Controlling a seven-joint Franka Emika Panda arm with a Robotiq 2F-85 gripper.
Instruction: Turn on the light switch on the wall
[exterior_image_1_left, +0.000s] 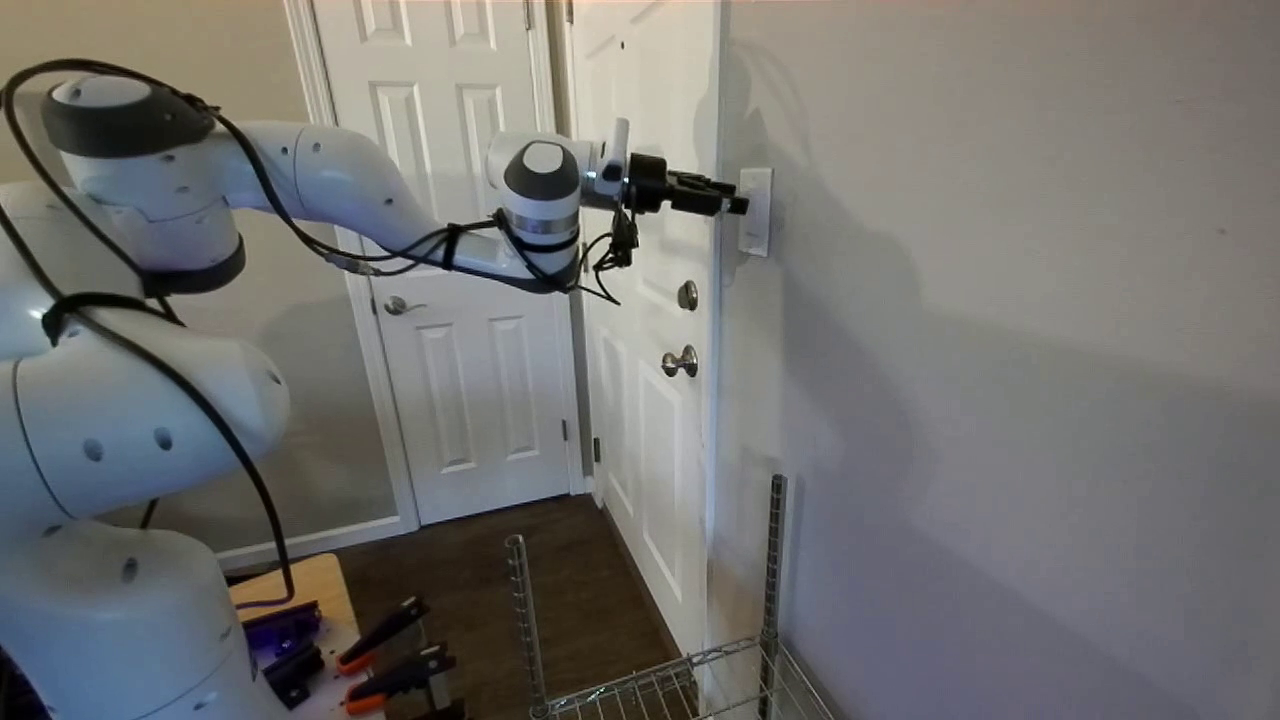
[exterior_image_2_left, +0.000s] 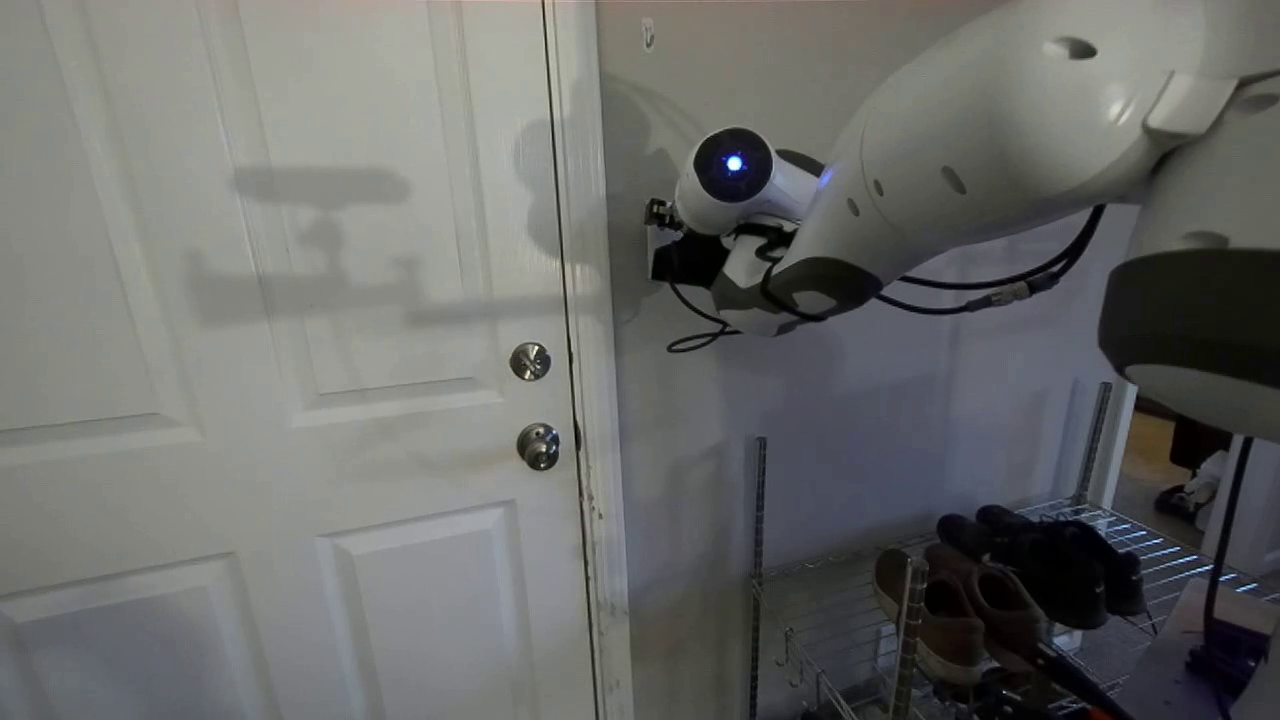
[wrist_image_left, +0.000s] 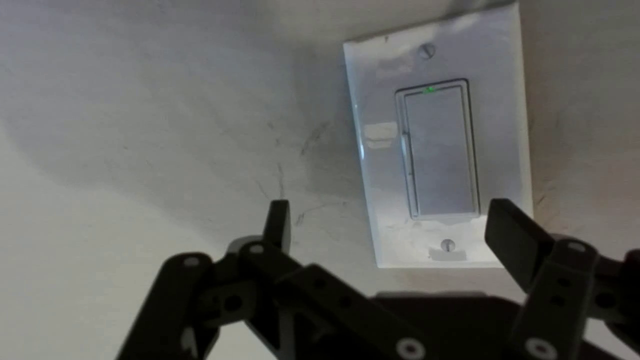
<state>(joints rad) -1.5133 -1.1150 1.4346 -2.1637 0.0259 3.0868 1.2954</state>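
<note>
the pincer (wrist_image_left: 391, 220) is spread wide with nothing in its grip. the light switch (wrist_image_left: 442, 140) is just ahead of it, off toward one finger (wrist_image_left: 517, 242), which hides a corner of it in the wrist view; the other finger (wrist_image_left: 276, 227) faces plain wall (wrist_image_left: 165, 125). i'd worry: aimed off-centre and spread like that, a straight push could miss the paddle (wrist_image_left: 442, 155) and only scrape paint. whether anything touches, i can't tell.
</note>
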